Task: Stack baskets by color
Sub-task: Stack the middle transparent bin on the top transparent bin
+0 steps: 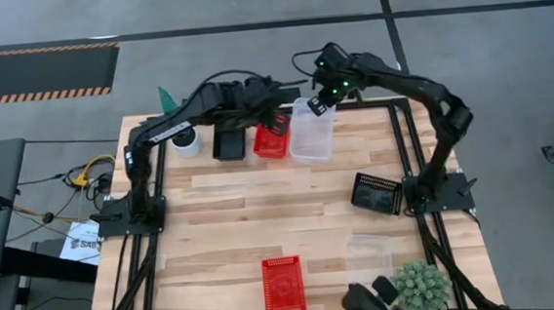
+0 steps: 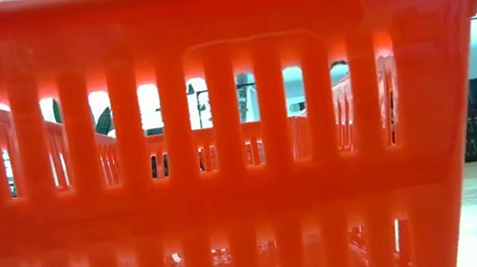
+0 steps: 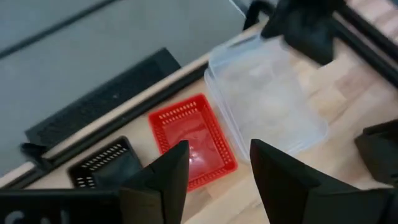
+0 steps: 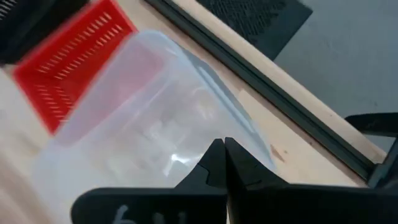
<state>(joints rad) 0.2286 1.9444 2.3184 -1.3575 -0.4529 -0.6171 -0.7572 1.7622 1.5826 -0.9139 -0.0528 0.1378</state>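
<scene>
While the right gripper (image 4: 224,163) pinches its fingers together on the far rim of the clear basket stack (image 1: 311,130), the left gripper (image 3: 219,167) hovers with fingers parted and empty above the far red basket (image 1: 271,141). Overhead I count two red mesh baskets, two black ones and two clear spots: far black basket (image 1: 228,142), right black basket (image 1: 376,193), near red basket (image 1: 282,285), near clear basket (image 1: 369,253). Only the low camera shows the slotted red wall up close.
</scene>
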